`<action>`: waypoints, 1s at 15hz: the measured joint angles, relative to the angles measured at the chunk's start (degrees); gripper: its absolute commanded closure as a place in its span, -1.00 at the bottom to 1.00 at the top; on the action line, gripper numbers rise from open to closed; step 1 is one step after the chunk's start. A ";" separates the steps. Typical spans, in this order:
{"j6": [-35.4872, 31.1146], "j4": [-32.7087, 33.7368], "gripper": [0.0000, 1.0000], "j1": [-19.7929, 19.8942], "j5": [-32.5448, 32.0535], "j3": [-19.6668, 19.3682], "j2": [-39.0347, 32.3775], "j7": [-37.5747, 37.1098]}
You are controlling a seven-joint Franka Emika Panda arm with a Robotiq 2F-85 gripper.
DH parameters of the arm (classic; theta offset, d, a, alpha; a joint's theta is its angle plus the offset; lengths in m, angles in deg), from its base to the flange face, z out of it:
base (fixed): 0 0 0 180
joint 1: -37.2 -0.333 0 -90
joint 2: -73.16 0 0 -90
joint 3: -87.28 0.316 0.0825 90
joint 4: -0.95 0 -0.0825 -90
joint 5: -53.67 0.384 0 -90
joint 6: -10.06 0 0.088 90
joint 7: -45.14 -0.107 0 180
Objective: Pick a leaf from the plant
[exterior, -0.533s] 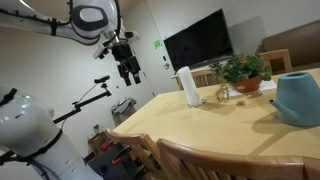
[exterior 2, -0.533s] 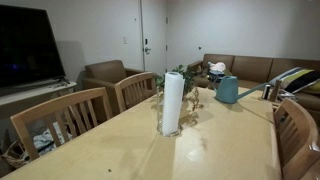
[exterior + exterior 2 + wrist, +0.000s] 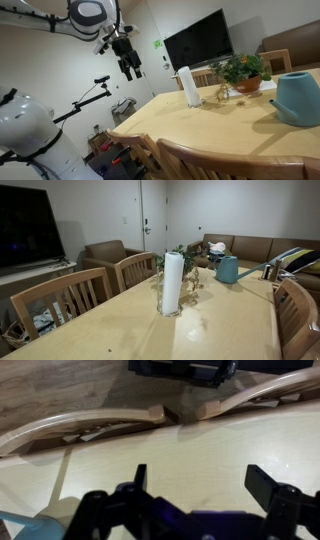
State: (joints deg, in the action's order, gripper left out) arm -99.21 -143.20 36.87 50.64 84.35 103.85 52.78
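Chair backs: two curved wooden chairs [image 3: 205, 160] stand at the near edge of the table in an exterior view. The wrist view shows two such backs [image 3: 85, 428] along the table's edge.
Table: the pale wood top [image 3: 200, 125] carries the watering can, white cylinder and plant.
Watering can: the teal-blue can [image 3: 300, 98] sits near the table's edge, close to the camera and beside the plant.
Claw: the gripper [image 3: 131, 73] hangs high in the air at the arm's end, well apart from the plant. In the wrist view [image 3: 200, 488] its fingers [image 3: 137, 482] are spread wide with only bare tabletop between them. It has hold of nothing.
White cylinder: it [image 3: 187, 86] stands upright on the table, between the claw and the plant.
Plant: the plant [image 3: 243, 69] sits in its orange-brown pot [image 3: 248, 86] towards the far side of the table. In an exterior view it [image 3: 188, 260] shows partly behind the cylinder [image 3: 172, 282].
Television: the dark screen [image 3: 198, 42] stands against the wall beyond the table.
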 measured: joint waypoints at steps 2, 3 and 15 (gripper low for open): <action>-0.13 1.82 -1.00 0.17 0.04 -0.46 0.07 -0.03; -0.15 2.85 -1.00 0.30 0.07 -0.70 0.06 -0.04; 0.02 18.83 -1.00 1.29 2.40 -2.65 -8.27 -1.47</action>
State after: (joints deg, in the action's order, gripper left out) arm -99.18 -124.37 38.16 53.04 81.70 95.58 51.31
